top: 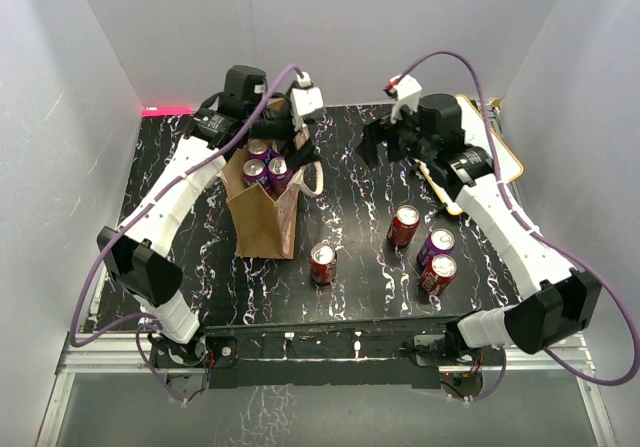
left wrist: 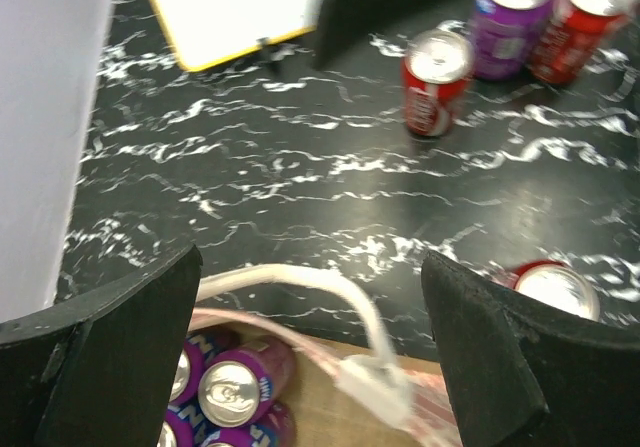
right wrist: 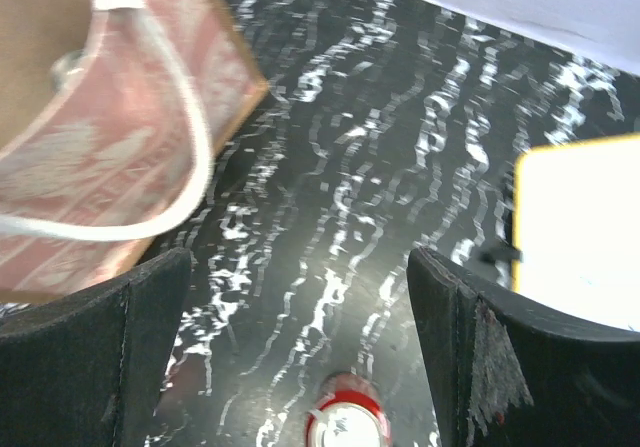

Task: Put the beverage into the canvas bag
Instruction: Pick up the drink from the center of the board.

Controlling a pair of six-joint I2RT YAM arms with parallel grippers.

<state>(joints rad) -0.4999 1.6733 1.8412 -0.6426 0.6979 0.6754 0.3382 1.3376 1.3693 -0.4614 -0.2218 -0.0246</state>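
The brown canvas bag stands upright at left of centre with cream handles; four purple cans show in its open top. In the left wrist view the cans lie inside the bag under a cream handle. My left gripper hovers open and empty over the bag's far right edge. My right gripper is open and empty above the far middle of the table. A red can stands beside the bag. Two red cans and a purple can stand at right.
A white clipboard with a yellow rim lies at the far right under my right arm; it also shows in the left wrist view. The table is black marble-patterned, with white walls all round.
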